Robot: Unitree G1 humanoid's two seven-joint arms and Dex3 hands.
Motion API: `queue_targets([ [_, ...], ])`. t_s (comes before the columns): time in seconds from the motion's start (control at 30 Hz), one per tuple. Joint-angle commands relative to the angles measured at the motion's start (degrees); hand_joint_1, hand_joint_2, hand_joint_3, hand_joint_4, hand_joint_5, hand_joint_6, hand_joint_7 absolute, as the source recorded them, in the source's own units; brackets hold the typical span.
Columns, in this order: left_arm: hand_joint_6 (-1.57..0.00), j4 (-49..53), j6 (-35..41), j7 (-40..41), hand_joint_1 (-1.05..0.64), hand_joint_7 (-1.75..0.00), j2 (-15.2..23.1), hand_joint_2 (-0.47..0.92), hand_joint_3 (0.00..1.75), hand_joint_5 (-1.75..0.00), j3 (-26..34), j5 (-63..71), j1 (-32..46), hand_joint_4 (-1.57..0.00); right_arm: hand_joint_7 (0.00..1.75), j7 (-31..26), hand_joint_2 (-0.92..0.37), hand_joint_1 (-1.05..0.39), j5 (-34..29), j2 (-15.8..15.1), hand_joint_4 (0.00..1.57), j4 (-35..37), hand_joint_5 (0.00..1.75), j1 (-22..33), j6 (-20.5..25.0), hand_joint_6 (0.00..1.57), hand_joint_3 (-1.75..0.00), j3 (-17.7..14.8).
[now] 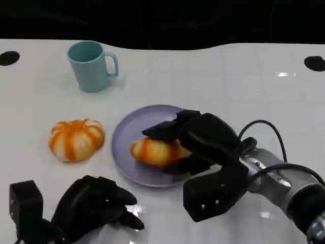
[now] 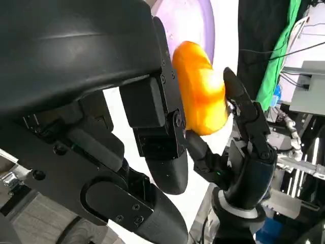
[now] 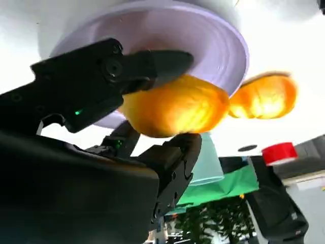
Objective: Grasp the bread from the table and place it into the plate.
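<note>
An orange-striped bread [image 1: 152, 151] lies over the middle of the lilac plate [image 1: 125, 128], and my right hand [image 1: 203, 140] grips it from the right, fingers above and below it. The right wrist view shows the same bread [image 3: 175, 107] pinched between black fingers [image 3: 152, 66] close against the plate [image 3: 198, 35]; whether it rests on the plate I cannot tell. My left hand [image 1: 96, 207] lies low at the table's near edge, holding nothing, fingers loosely spread. In the left wrist view, the bread [image 2: 200, 86] sits in the right hand [image 2: 249, 147] by the plate [image 2: 188, 20].
A round pumpkin-shaped orange bun [image 1: 76, 139] sits on the white table just left of the plate, also seen as the bun [image 3: 264, 96] in the right wrist view. A teal mug [image 1: 91, 66] stands at the back left. Black cable loops over my right forearm [image 1: 274, 178].
</note>
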Motion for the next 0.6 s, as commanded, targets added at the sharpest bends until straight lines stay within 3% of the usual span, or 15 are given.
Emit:
queue_targets([
  [0.03,-1.56,-0.1,0.1,0.0,-1.05,-0.01,0.6,0.72,0.0,-0.2,0.1,0.2,0.8,-1.57,0.04,1.1,-0.92,-0.71,0.8,-1.4,0.17,-2.2,0.51,0.7,0.4,0.39,-0.37,-0.4],
  [0.37,-1.56,-0.4,-0.1,0.6,-1.05,0.0,0.8,0.73,0.0,-0.21,-0.2,0.8,0.9,-1.57,0.04,3.9,-0.92,-0.7,1.6,-6.0,0.2,-8.5,0.53,4.3,-0.1,0.4,-0.38,-1.6],
  [0.6,-1.56,-0.6,1.1,0.4,-1.05,0.0,0.8,0.72,0.0,-0.2,-0.2,0.2,0.9,-1.57,0.05,6.2,-0.92,-0.68,6.8,-9.1,0.26,-14.2,0.57,9.5,-3.0,0.45,-0.35,-5.0],
])
